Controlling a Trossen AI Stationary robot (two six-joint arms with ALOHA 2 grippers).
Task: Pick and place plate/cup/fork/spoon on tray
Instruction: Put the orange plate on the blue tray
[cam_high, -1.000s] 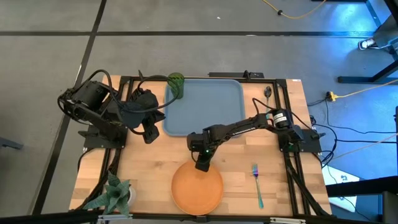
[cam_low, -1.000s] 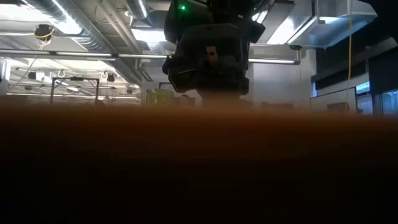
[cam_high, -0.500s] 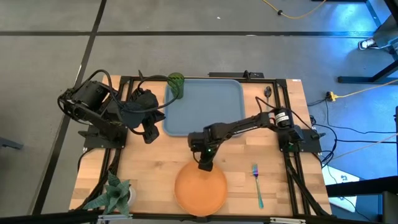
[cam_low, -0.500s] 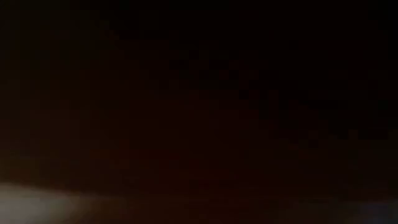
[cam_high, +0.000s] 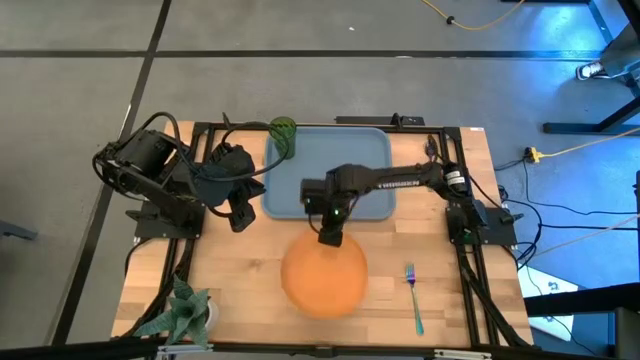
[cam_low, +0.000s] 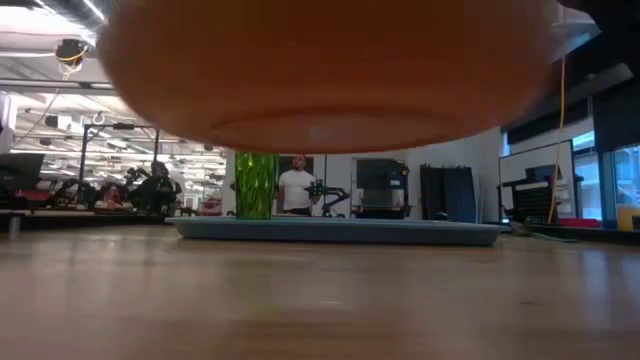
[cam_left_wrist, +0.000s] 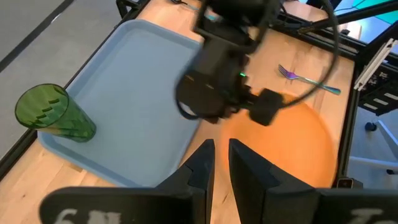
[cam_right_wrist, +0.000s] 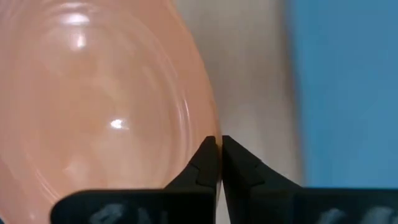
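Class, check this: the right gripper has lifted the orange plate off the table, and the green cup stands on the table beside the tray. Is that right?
Not quite. The right gripper does hold the plate lifted, but the cup stands on the tray, in its corner, as the left wrist view shows.

Evenly and brightly lit from above in the high view, with a blue cast at the far right corner; blurred and out of focus on the plate (cam_low: 330, 70) looming close in the low view, glare spots across its surface at the right wrist.
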